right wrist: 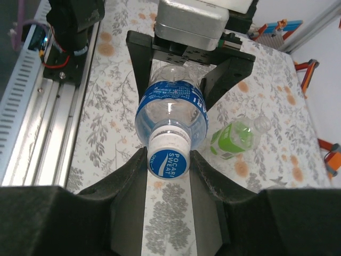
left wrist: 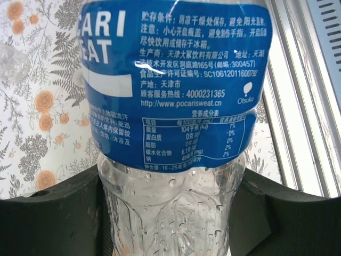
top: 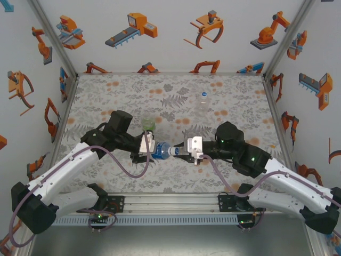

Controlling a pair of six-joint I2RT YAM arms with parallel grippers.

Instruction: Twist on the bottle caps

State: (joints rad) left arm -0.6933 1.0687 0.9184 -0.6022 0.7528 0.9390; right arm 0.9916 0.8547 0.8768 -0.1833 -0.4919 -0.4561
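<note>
The walls all round are papered with orange robot-arm drawings, and the worktop (top: 240, 106) wears a grey leaf print with orange blooms.

Above its near middle the two arms meet nose to nose. The left gripper (top: 155, 151) is clamped round the lower body of the blue-banded bottle (top: 162, 151) and holds it up off the cloth, tilted with its mouth end higher than its base. The bottle's long axis runs straight across from one arm to the other, with its mouth pointing at the right arm. The right gripper (right wrist: 168, 176) is closed to a narrow gap on the white cap (right wrist: 168, 159), which sits on that mouth, a finger on either side. Cap, neck and right wrist look lined up on one axis, so I would judge the coming turn belongs to the right arm, rolling about that line while the left holds firm.

The green bottle (right wrist: 234, 140) lies on its side on the cloth just beyond the left gripper, nearer that arm. I cannot tell whether it is capped.

Farther back stands a clear upright bottle (top: 203, 101), apparently with a small blue top, though it is faint from here.

By my count there are three bottles and one cap I am sure of.
</note>
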